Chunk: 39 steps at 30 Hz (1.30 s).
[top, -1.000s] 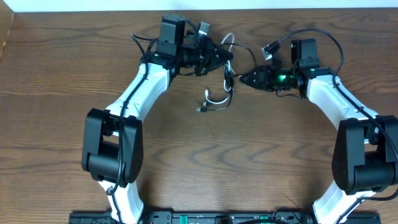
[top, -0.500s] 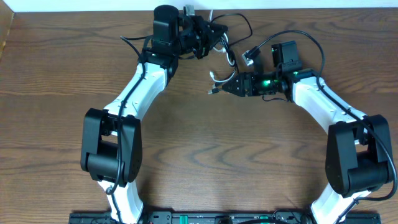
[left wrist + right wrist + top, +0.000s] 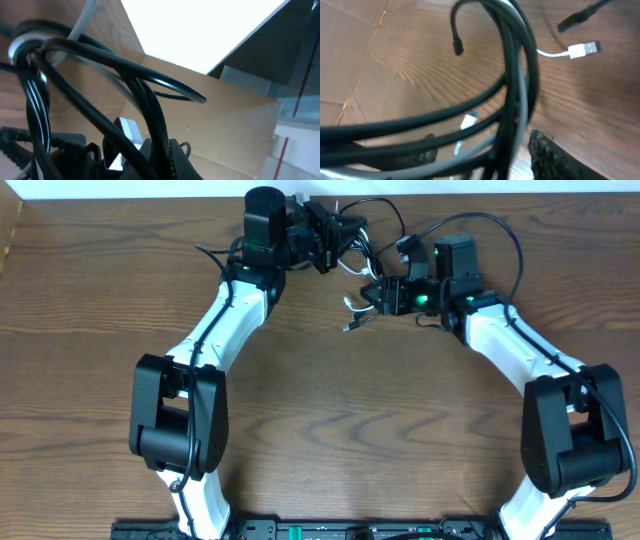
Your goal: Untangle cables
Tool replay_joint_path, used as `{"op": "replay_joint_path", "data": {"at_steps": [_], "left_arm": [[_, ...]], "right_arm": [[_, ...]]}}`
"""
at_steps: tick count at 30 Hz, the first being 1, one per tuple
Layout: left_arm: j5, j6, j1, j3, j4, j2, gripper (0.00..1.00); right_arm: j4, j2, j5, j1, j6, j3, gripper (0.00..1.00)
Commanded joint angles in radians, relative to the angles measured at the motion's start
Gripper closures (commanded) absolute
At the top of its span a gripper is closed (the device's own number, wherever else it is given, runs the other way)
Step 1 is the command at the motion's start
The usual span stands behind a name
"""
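Brown wood makes up the bench (image 3: pixel 320 430), and a white strip runs along its far edge. Two white and black arms reach toward that far edge, the left arm (image 3: pixel 225 315) and the right arm (image 3: pixel 510 340). Their tips sit near each other.

The cables (image 3: pixel 362 265) are strung in a messy bunch between the two tips, close to the far edge. Some plug ends poke out below the bunch. I cannot tell if they touch the wood.

The left jaws are shut tight. From the left wrist, the black cord (image 3: pixel 145 80) runs right down into them, so they have hold of it. The white cord (image 3: pixel 82 22) bends round the black one up in the corner.

The right jaws stand partway open. The black cord (image 3: pixel 520 65) and a pale one pass through the gap between the two fingers (image 3: pixel 555 155). I cannot tell if the fingers press on them. A white plug (image 3: pixel 582 49) shows over the wood past the loops.
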Motion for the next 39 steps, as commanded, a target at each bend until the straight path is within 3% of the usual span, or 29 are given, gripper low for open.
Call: {"op": "replay_joint_path", "data": {"at_steps": [1, 4, 11, 16, 17, 24, 31, 39], "left_arm": [[0.023, -0.166, 0.005, 0.008, 0.008, -0.02, 0.92], [0.023, -0.184, 0.005, 0.008, 0.008, -0.02, 0.93], [0.013, -0.157, 0.006, 0.008, 0.007, -0.02, 0.93], [0.008, 0.035, 0.02, 0.008, 0.007, -0.02, 0.93], [0.022, 0.131, 0.027, 0.008, 0.006, -0.02, 0.93], [0.162, 0.479, 0.057, 0.008, -0.082, -0.02, 0.93], [0.288, 0.737, 0.067, 0.008, -0.207, -0.02, 0.93], [0.255, 0.908, 0.067, 0.008, -0.391, -0.02, 0.93]], "right_arm": [[0.016, 0.012, 0.098, 0.049, 0.083, 0.008, 0.5], [0.014, 0.012, 0.157, 0.07, 0.116, 0.008, 0.61], [-0.01, 0.011, 0.181, 0.072, 0.167, 0.008, 0.99], [-0.077, 0.006, 0.08, 0.029, 0.177, 0.008, 0.99], [-0.104, -0.006, 0.023, 0.002, 0.172, 0.008, 0.99], [-0.14, -0.089, -0.184, -0.111, 0.094, 0.008, 0.99], [-0.133, -0.162, -0.214, -0.185, 0.095, 0.008, 0.99], [-0.057, -0.174, -0.47, -0.257, 0.106, 0.008, 0.99]]}}
